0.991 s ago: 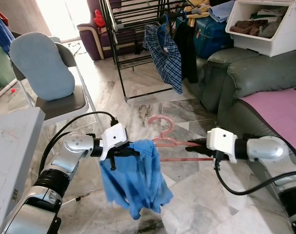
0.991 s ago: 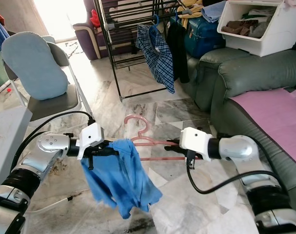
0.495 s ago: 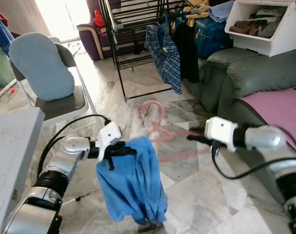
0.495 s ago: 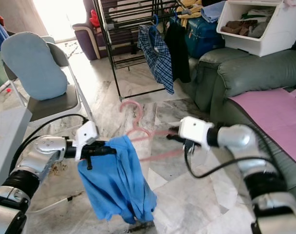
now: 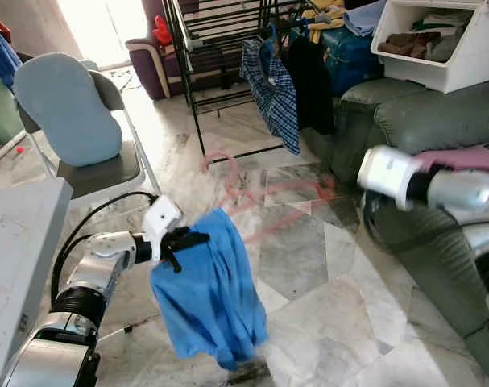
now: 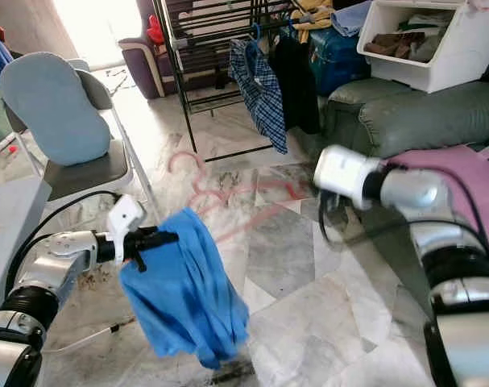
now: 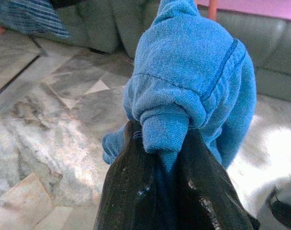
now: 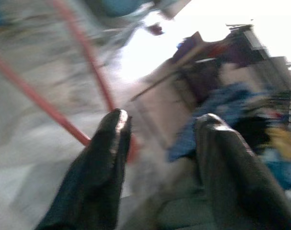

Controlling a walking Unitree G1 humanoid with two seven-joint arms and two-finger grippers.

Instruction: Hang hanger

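A blue garment hangs in the air, its bunched top edge pinched in my left gripper, which is shut on it; the left wrist view has the cloth folded over the black fingers. A pink hanger, blurred by motion, floats above the floor between the garment and my right gripper. In the right wrist view the right gripper has its fingers apart, and the hanger's red rods meet behind one finger.
A black drying rack stands ahead with a plaid shirt and dark clothes on it. A green sofa with a white bin fills the right. A folding chair and a grey table are at left.
My right arm has swung up and to the right, away from the hanger and the blue garment. The left gripper sank a little, still shut on the garment.
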